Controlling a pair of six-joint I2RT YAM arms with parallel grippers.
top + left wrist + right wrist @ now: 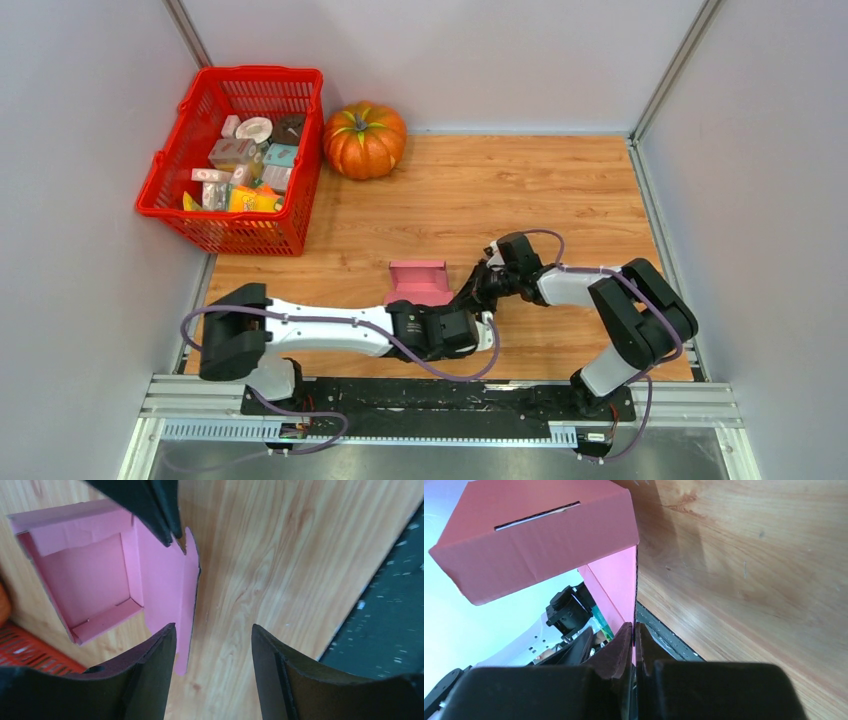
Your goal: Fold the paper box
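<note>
Found the black two-finger left gripper (212, 626) nearest, low over the light wooden table (560, 190) at about 6 o'clock, jaws spread wide with nothing between them. Saw the edge of a pink card flap just beside one of its fingers (150, 670); could not tell contact from mere closeness. Met next, at 12 o'clock from there, the black two-finger right gripper (634, 626), pinched tight on a thin card flap of the small pink paper box (418, 280), the card edge sandwiched between both pads. Placed the box itself near the table's centre, at 11 o'clock from the left gripper and 9 o'clock from the right one. Found it partly formed, with low walls raised round a shallow open tray, the gripped flap reaching out from its 3 o'clock side, and a panel with a narrow slot showing in the right wrist view. Spotted farther off, well apart at 11 o'clock, a round orange ribbed pumpkin (364, 140) near the back wall. Noted just beside it, at its 9 o'clock, a red plastic mesh basket (255, 72) at the far left corner, filled with small printed packages (240, 165).
</note>
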